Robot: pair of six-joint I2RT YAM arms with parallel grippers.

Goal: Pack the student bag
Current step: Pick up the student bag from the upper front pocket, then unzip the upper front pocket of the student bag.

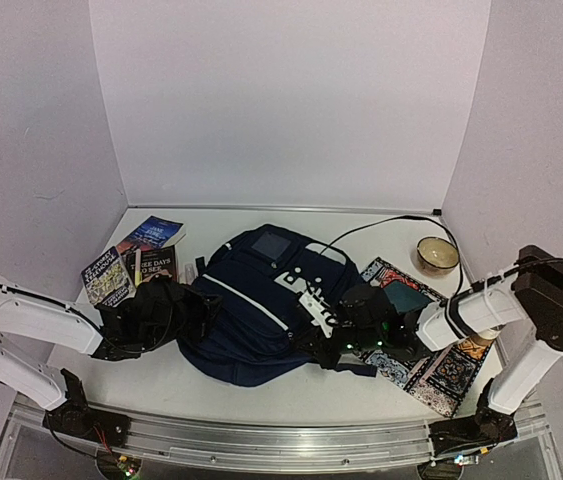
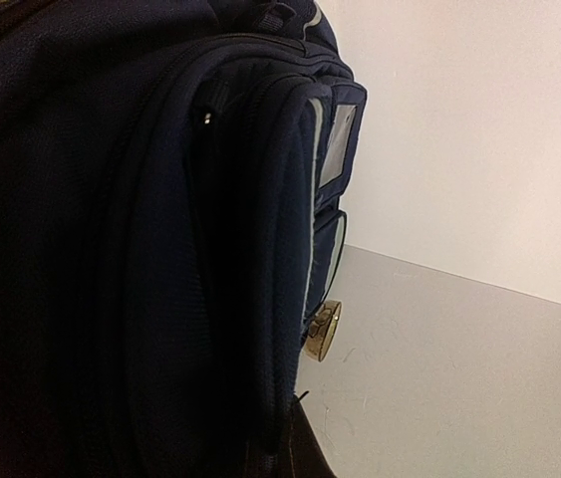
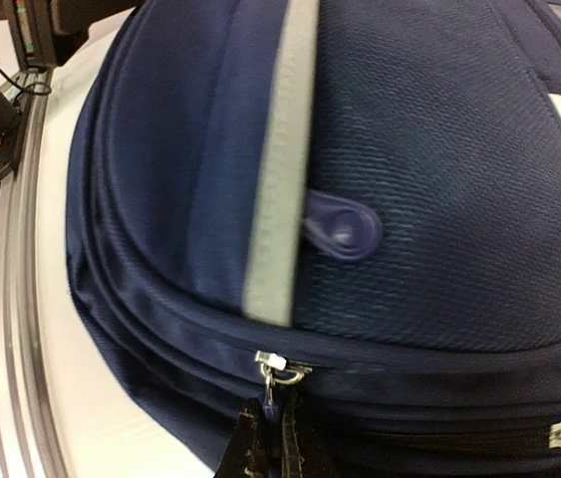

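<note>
The student bag, dark navy with white stripes, lies flat in the middle of the table. My left gripper is at its left edge. In the left wrist view the student bag fills the left half and covers the jaws. Only a dark fingertip shows, shut on the bag's side fabric. My right gripper is at the bag's near right edge. In the right wrist view the right gripper is shut on the blue pull hanging from a silver zipper slider on the student bag.
Three books lie left of the bag. A patterned mat with a teal object lies on the right. A bowl stands at the back right. A black cable runs over the bag's right side.
</note>
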